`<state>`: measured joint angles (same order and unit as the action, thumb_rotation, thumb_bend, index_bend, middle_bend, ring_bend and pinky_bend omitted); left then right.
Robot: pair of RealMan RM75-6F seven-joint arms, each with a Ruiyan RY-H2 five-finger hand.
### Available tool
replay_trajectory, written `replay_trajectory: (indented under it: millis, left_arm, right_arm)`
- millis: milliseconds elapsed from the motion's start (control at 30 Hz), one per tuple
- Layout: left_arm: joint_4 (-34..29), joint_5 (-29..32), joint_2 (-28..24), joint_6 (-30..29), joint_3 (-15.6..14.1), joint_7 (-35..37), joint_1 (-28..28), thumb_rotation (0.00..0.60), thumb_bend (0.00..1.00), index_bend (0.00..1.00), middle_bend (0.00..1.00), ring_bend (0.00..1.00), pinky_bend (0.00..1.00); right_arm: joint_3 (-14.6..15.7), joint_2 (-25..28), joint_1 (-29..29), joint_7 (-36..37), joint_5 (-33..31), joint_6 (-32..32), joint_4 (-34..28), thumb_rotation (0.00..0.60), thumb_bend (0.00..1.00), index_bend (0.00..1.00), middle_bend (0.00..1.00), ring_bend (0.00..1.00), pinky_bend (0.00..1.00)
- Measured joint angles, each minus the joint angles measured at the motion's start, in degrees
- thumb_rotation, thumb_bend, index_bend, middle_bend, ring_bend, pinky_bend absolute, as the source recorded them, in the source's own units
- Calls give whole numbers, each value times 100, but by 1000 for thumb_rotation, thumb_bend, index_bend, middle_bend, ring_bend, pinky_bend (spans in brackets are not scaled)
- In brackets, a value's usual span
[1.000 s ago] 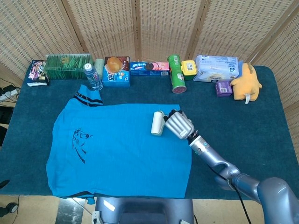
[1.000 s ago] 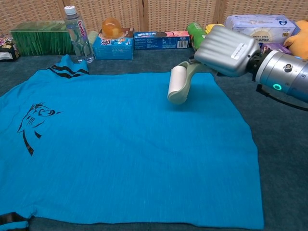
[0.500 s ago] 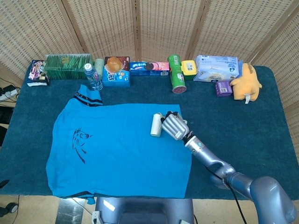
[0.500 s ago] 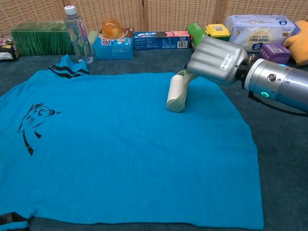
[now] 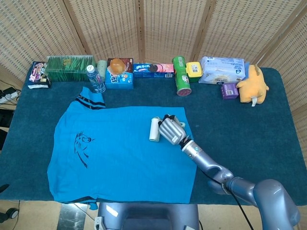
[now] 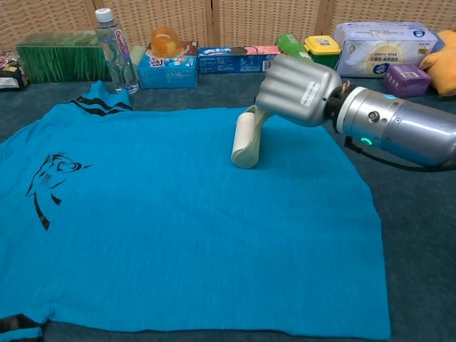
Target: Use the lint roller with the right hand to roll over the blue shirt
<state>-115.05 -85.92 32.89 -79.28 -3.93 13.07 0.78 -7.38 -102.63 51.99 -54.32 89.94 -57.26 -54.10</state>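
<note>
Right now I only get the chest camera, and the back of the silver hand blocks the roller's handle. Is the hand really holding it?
Observer: Yes. The head camera shows the right hand with its fingers curled over the handle of the lint roller.
Operator: My picture cuts the shirt off on the left. Does it hang off the table there?
Observer: No. The blue shirt ends well short of the left end of the table.
Operator: And the orange scrap at my far right edge?
Observer: That is a yellow plush toy, sitting near the back right corner of the table.
</note>
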Motion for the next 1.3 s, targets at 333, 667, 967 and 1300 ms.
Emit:
replay_trajectory:
  millis: [333,667,967,1300]
  left_arm:
    - [49,-45,-17,-19,-6,104,-9,600,122,0,0,0,40]
    - [71,-70,-23,-28,-13,146,-13,600,122,0,0,0,40]
    - [84,-81,-32,-34,-14,177,-14,600,122,0,0,0,40]
    - [37,-104,-14,-47,-25,83,-23,600,122,0,0,0,40]
  right_arm:
    - [-98,-273,112,-572,-133,9,-206,600,1000,624,638,610,1000]
    - [-137,-405,282,-1061,-216,141,-390,600,1000,623,639,610,1000]
    - [64,-178,192,-1026,-136,88,-392,600,1000,624,638,610,1000]
    - [412,118,-111,-698,113,-239,-141,600,1000,624,638,610,1000]
